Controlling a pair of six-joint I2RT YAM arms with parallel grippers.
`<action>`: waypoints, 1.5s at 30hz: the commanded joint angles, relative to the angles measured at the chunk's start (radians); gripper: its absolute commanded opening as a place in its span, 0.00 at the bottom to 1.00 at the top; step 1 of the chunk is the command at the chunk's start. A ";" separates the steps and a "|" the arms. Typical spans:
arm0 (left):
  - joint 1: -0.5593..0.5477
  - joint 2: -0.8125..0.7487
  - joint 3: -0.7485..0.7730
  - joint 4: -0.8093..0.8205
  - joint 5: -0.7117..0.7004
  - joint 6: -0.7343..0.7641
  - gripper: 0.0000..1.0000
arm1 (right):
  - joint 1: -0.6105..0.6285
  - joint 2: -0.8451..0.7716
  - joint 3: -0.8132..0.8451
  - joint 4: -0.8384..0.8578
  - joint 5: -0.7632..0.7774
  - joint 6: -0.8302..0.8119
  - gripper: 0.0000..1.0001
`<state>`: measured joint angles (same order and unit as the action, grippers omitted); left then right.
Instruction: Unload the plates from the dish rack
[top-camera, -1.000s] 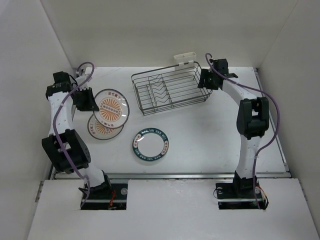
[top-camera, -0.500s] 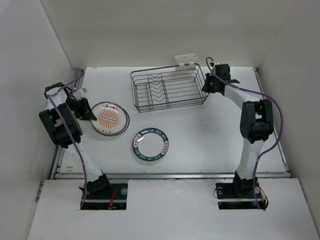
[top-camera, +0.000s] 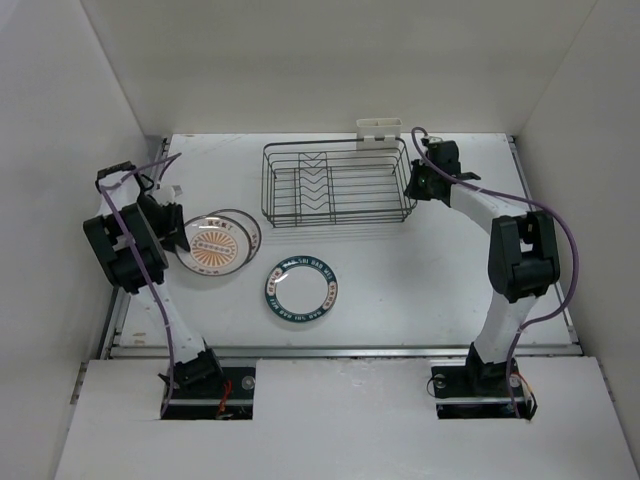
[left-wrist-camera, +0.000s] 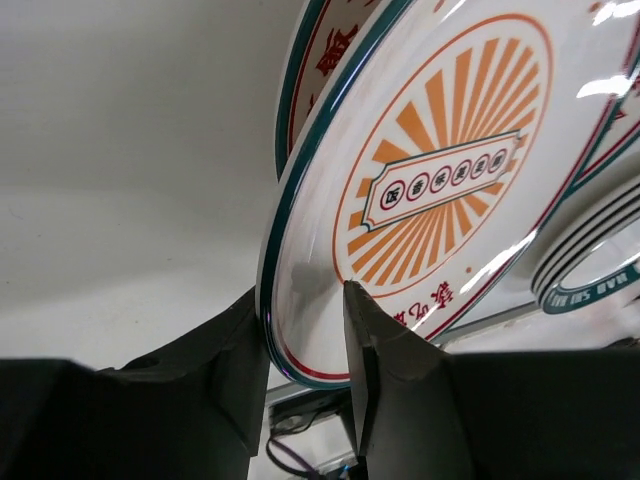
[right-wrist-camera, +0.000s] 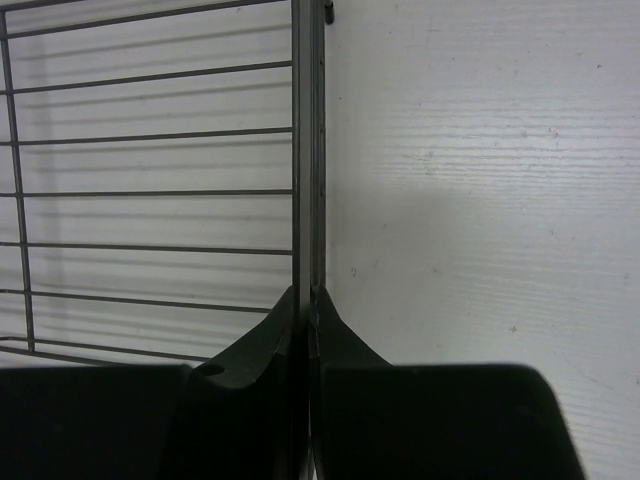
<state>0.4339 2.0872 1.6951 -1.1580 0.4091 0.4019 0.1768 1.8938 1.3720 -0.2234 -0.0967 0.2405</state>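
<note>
L gripper (left-wrist-camera: 302, 295) sits at the table's (top-camera: 430, 270) far-left edge, close to the left wall (top-camera: 60, 150), so little room that side. Its jaws are slightly spread astride the rim of the top sunburst plate (top-camera: 212, 245); looks loose, not clamped. That plate lies on a 2nd sunburst plate (left-wrist-camera: 310, 75), offset so the lower rim shows. Teal-rim plate (top-camera: 301, 290) lies flat on a stack of others, near-centre, apart from the sunburst plates. All visible plates are on the table, outside the dish rack (top-camera: 335, 184). Rack stands at the back near the rear wall (top-camera: 330, 70), white holder (top-camera: 380, 127) clipped on its back-right rim; inside I see only wires and divider prongs. R gripper (right-wrist-camera: 306, 300) has its jaws pressed together on the rack's right-end wire. Bare tabletop to the right of the teal plate and in front of the rack.
</note>
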 joint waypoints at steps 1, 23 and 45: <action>-0.032 0.014 0.055 -0.060 -0.073 0.055 0.30 | 0.018 -0.026 0.028 -0.001 0.005 -0.004 0.07; -0.152 -0.032 0.101 -0.002 -0.260 0.043 0.75 | 0.018 0.013 0.117 -0.060 0.009 -0.023 0.08; -0.152 -0.689 -0.123 0.346 -0.582 -0.334 0.97 | 0.018 -0.637 0.006 -0.250 0.392 0.040 1.00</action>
<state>0.2771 1.4818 1.6192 -0.8909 -0.0570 0.1543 0.1856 1.3556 1.4345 -0.3824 0.1230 0.2352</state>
